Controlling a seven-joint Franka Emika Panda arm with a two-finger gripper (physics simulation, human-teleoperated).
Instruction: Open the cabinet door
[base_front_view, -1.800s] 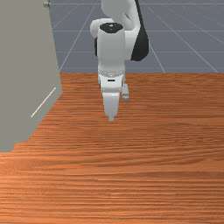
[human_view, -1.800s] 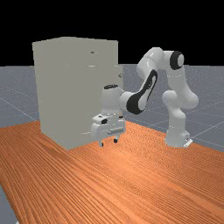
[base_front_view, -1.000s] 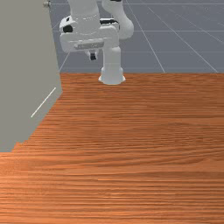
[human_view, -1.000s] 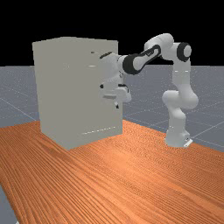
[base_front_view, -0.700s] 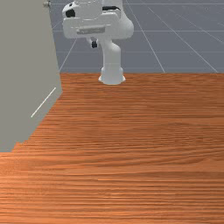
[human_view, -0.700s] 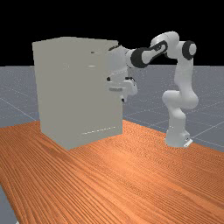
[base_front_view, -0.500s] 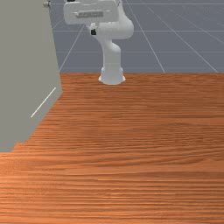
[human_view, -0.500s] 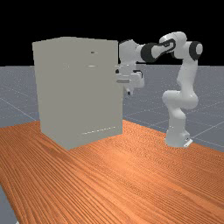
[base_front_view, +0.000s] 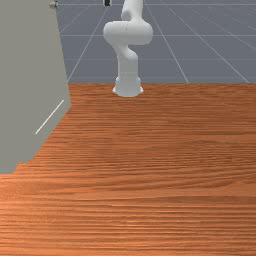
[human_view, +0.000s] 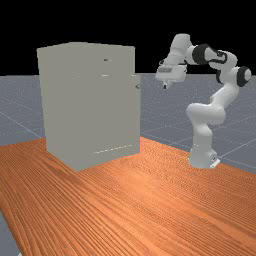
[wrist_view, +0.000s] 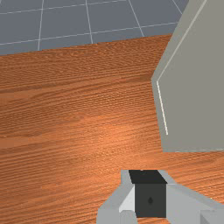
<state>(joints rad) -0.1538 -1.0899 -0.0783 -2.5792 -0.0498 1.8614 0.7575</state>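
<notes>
In the far view the gripper (human_view: 165, 86) hangs in the air to the right of the grey cabinet (human_view: 70, 105), apart from it and slightly higher in the picture than a small knob (human_view: 138, 86) at the cabinet's right edge. Another small dark fitting (human_view: 106, 60) sits near the cabinet's top. The front view has the cabinet (base_front_view: 30, 75) at the left, with a round knob (base_front_view: 53, 4) by its upper edge. From the wrist, the gripper (wrist_view: 148, 179) has nothing touching it, and the cabinet (wrist_view: 197, 87) stands beyond it. I see no open gap at the door.
The wooden table (human_view: 150, 200) reaches under the cabinet and the arm's base (human_view: 202, 157). Pale lines (base_front_view: 50, 117) run low along the cabinet's face. The cabinet's wall is the large obstacle beside the hand.
My hand has risen and pulled back toward the arm's base, moving to the far view's right, away from the cabinet. The knob at the cabinet's edge is now uncovered there. The cabinet has not moved.
</notes>
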